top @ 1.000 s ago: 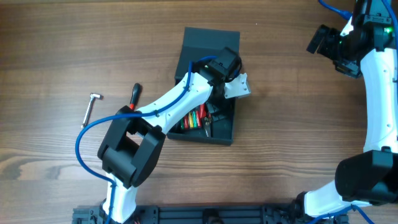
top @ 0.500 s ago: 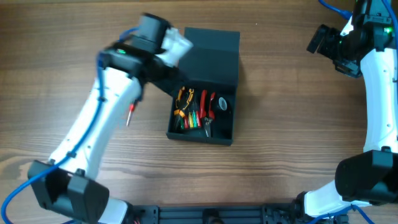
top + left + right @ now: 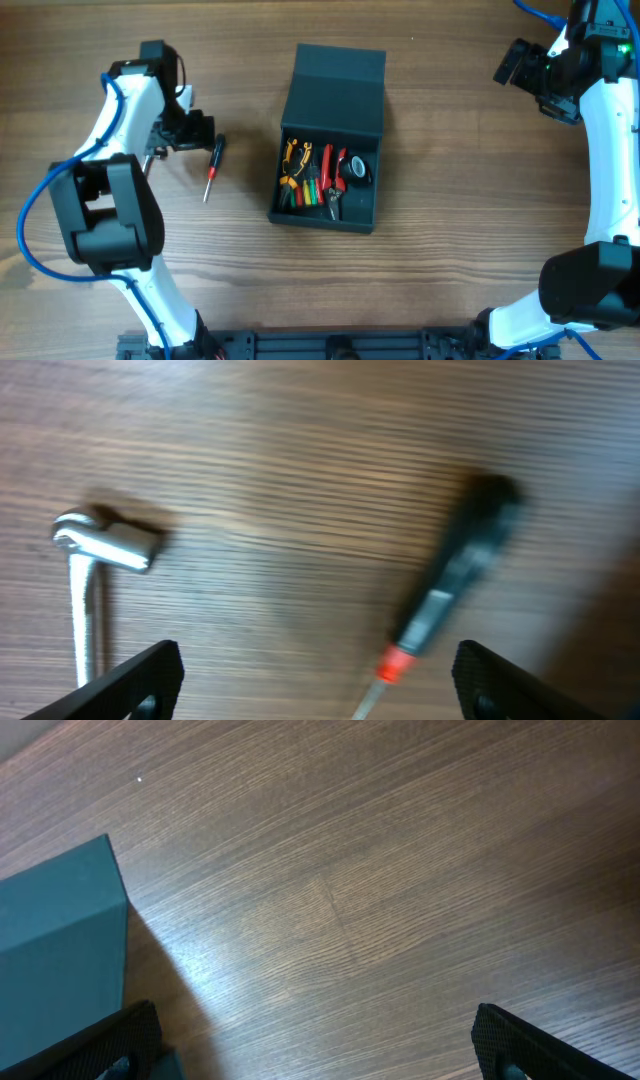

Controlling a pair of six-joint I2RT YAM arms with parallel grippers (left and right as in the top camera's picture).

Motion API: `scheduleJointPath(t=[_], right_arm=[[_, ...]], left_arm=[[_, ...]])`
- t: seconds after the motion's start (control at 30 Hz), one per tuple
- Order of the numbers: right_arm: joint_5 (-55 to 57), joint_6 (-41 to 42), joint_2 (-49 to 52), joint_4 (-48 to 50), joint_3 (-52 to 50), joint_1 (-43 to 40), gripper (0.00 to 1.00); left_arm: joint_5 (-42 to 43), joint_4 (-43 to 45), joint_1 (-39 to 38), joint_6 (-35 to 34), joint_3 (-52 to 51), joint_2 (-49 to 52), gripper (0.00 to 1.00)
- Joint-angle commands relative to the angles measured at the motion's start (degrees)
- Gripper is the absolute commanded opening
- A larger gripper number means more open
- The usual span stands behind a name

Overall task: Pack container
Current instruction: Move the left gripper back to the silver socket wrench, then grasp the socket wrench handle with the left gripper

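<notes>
The dark teal-black container (image 3: 366, 212) lies open at the table's middle, its flap lid (image 3: 336, 92) folded back. Several hand tools with red, orange and green handles (image 3: 318, 178) lie inside. A screwdriver with a black handle and red collar (image 3: 213, 160) lies on the table left of the container and shows in the left wrist view (image 3: 455, 575). A metal L-shaped wrench (image 3: 95, 575) lies to its left. My left gripper (image 3: 180, 130) is open and empty above the wrench and screwdriver. My right gripper (image 3: 522, 66) is open and empty at the far right.
The wooden table (image 3: 460, 250) surrounds the container. In the right wrist view, the container's lid corner (image 3: 60, 950) is at the lower left. The rest is bare wood (image 3: 400, 900).
My left arm has swung out of the container to the far left and now hovers over the wrench and screwdriver. The container's contents are now uncovered. The right arm has not moved.
</notes>
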Motion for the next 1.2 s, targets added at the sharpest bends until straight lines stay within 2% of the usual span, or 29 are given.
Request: scheduleJointPath(t=[0.0, 0.33, 0.5, 0.57, 0.67, 1.0, 1.17], right_arm=[[-0.50, -0.70, 0.44, 0.20, -0.52, -0.09, 1.00], [-0.50, -0.70, 0.44, 0.13, -0.52, -0.09, 1.00], [-0.52, -0.68, 0.44, -0.61, -0.52, -0.09, 1.00], [-0.52, -0.68, 0.44, -0.92, -0.52, -0.09, 1.00], [-0.52, -0.66, 0.44, -1.49, -0.52, -0.09, 1.00], [-0.52, -0.61, 0.44, -2.67, -0.52, -0.09, 1.00], [-0.52, -0.66, 0.44, -2.89, -0.52, -0.09, 0.99]], left_arm=[[-2.40, -0.02, 3.65, 2.23, -0.35, 0.72, 0.90], [-2.45, 1.68, 8.81, 7.02, -0.35, 0.81, 0.89], [-2.40, 2.56, 12.50, 15.17, -0.35, 1.14, 0.84], [-2.32, 3.06, 13.94, 15.74, -0.35, 1.14, 0.83], [4.96, 3.67, 16.50, 21.42, -0.81, 1.16, 0.66], [4.63, 8.90, 16.44, 21.70, -8.35, 1.16, 0.61], [-1.29, 10.86, 15.06, 21.77, -10.64, 1.16, 0.61]])
